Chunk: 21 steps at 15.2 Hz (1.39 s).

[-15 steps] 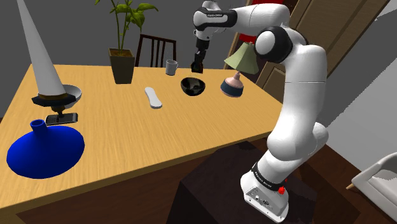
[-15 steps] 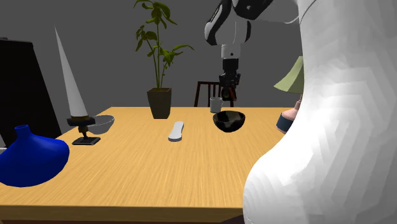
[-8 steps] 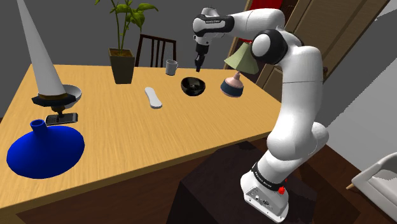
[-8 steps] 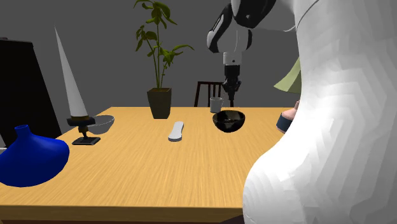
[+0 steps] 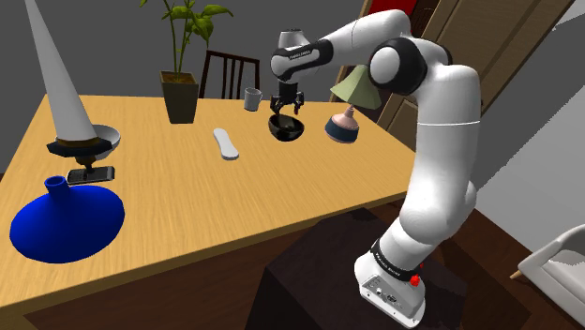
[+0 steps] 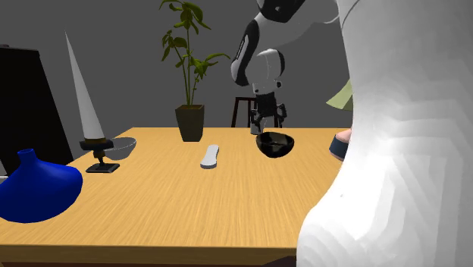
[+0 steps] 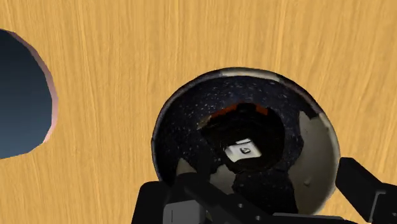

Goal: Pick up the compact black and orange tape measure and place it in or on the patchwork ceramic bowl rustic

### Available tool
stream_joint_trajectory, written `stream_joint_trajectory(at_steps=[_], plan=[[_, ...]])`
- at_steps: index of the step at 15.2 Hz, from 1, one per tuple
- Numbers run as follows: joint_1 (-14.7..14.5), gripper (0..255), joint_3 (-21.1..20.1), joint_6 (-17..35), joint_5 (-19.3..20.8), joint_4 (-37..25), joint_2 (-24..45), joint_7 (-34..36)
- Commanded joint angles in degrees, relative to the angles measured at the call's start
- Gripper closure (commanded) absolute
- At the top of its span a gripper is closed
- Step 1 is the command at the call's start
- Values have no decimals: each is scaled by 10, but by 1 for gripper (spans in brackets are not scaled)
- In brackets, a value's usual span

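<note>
A dark speckled bowl (image 5: 286, 127) with pale patches stands at the far side of the wooden table (image 5: 187, 197); the second exterior view has the bowl (image 6: 274, 144) too. In the wrist view a black and orange tape measure (image 7: 245, 141) with a small white label lies inside the bowl (image 7: 167, 127). My gripper (image 5: 287, 107) hangs just above the bowl's rim, pointing down, with its fingers apart. They stand open in the second exterior view (image 6: 269, 121) and in the wrist view (image 7: 280, 177), touching nothing.
A blue and pink lamp base (image 5: 342, 129) with a green shade (image 5: 354, 86) stands close beside the bowl. A grey cup (image 5: 251, 98), a white remote (image 5: 225, 143), a potted plant (image 5: 180, 94), a blue vase (image 5: 67, 217) and a tall grey cone (image 5: 56, 75) share the table.
The hand has dropped and swung to just over the bowl. Its fingers, pressed together half a second ago, now stand apart.
</note>
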<state>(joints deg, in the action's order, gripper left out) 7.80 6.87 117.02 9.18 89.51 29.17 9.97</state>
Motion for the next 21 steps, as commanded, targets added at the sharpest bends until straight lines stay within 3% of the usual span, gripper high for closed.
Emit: stream_joint_trajectory(at_steps=[1, 3, 11, 18, 19, 21], plan=[[-54, 0, 40, 13, 21, 10, 21, 241], [-94, 0, 74, -7, 22, -24, 67, 415], [-86, 0, 77, 40, 20, -1, 89, 415], [-86, 0, 77, 40, 20, -1, 89, 415], [-86, 255, 77, 40, 20, -1, 89, 415], [-86, 255, 77, 40, 20, -2, 89, 414]])
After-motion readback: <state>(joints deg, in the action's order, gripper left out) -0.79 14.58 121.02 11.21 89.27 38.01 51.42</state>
